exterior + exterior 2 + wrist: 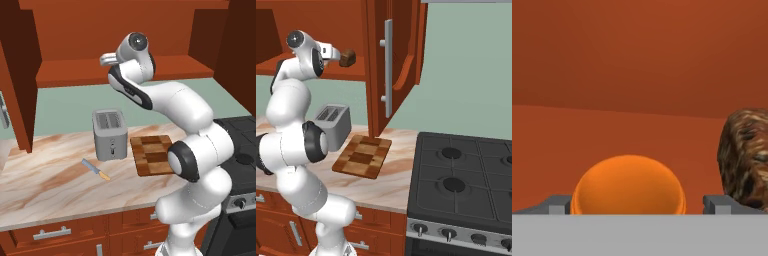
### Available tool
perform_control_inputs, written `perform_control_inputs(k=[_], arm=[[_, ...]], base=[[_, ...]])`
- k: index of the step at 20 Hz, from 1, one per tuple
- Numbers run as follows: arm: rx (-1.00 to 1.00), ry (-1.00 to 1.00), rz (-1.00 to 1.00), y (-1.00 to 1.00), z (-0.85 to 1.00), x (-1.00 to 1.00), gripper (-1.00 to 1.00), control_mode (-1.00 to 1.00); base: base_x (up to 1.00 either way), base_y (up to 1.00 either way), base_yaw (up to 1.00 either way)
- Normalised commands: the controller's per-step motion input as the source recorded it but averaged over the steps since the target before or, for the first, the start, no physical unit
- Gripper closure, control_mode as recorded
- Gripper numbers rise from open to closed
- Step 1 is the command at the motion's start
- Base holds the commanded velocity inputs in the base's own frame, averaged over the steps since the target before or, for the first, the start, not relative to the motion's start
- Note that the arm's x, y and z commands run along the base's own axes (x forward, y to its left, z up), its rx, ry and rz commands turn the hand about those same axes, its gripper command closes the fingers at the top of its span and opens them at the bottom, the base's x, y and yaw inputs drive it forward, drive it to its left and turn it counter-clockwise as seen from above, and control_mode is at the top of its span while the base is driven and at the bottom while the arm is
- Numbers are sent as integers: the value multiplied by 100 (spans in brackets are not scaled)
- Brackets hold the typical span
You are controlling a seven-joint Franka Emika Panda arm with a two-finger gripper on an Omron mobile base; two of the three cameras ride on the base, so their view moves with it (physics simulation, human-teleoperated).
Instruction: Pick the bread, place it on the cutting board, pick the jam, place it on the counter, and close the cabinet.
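Note:
My gripper is up inside the open cabinet, over its shelf. It is open, and its two fingertips stand on either side of the orange jam without touching it. The dark brown bread sits just to the right of the jam, beside the right fingertip. From the right base view the bread rests on the shelf in front of the hand. Below, the checkered cutting board lies bare on the marbled counter, to the right of the toaster.
A grey toaster stands on the counter, with an orange-handled knife in front of it. The cabinet's right door hangs open above the cutting board. A black stove borders the counter on the right. The left door is open too.

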Motion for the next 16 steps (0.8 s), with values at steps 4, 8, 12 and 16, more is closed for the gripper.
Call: perform_control_inputs(k=[4, 8, 12, 16], arm=[[0, 0, 0, 0, 0, 3, -100, -100], [0, 0, 0, 2, -4, 0, 100, -100], [0, 0, 0, 0, 0, 0, 100, -100], [0, 0, 0, 0, 0, 0, 100, -100]], base=[[0, 0, 0], [0, 0, 0], [0, 0, 0], [0, 0, 0]])
